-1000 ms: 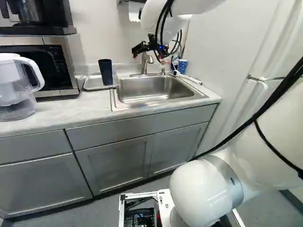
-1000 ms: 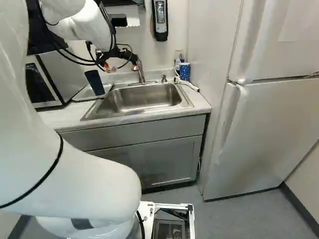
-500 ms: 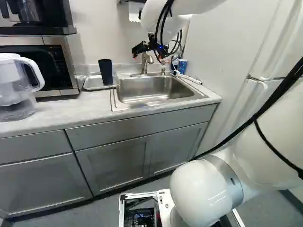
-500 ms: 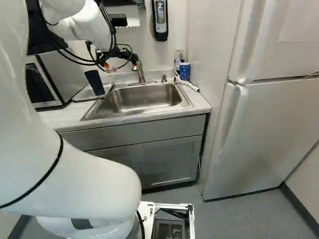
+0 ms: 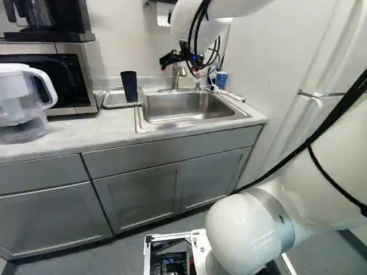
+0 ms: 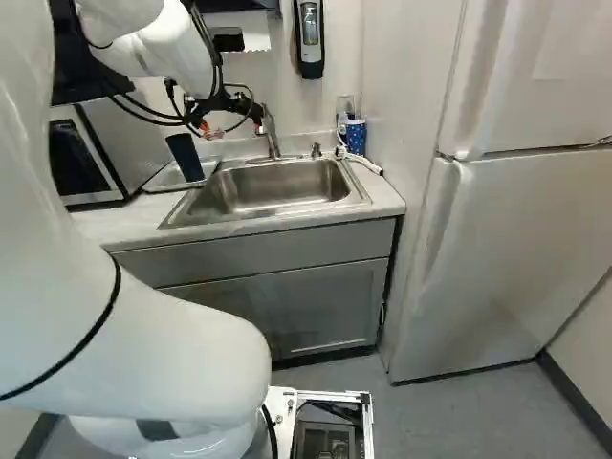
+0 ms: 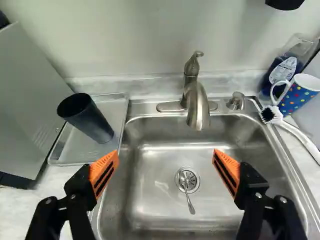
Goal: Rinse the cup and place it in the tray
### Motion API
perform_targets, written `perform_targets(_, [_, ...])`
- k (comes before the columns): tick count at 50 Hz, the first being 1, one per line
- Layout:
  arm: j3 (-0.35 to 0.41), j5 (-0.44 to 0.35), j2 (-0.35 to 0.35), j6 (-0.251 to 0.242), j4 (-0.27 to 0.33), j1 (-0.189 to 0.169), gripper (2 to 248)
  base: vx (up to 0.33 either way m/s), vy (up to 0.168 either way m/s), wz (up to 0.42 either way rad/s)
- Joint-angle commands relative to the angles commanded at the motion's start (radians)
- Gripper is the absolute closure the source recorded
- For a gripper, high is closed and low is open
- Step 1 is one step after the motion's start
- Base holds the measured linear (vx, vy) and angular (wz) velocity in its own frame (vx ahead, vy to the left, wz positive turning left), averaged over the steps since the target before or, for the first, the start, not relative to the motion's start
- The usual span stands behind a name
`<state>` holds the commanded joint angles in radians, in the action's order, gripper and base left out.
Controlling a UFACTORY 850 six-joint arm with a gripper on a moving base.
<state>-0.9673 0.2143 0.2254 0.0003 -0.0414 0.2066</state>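
The cup [image 7: 90, 122] stands on the tray [image 7: 114, 102], just left of the sink [image 7: 150, 200]; left of the tray is the microwave [image 5: 71, 86], with the coffee maker [image 5: 43, 17] on top and the pitcher [image 5: 17, 97] before it on the counter [image 5: 69, 137]. The faucet [image 7: 195, 100] rises behind the basin, where a spoon [image 7: 190, 201] lies partly over the drain [image 7: 182, 175]. At the sink's back right corner lies the brush [image 7: 300, 137], beside the mug [image 7: 299, 95], with a bottle [image 7: 283, 70] behind that and the fridge [image 6: 507, 258] farther right.
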Motion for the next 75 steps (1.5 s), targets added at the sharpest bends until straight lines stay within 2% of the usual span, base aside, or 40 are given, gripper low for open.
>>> perform_targets(75, [0.000,0.000,0.000,0.000,0.000,0.000,3,-0.116,-0.001,0.016])
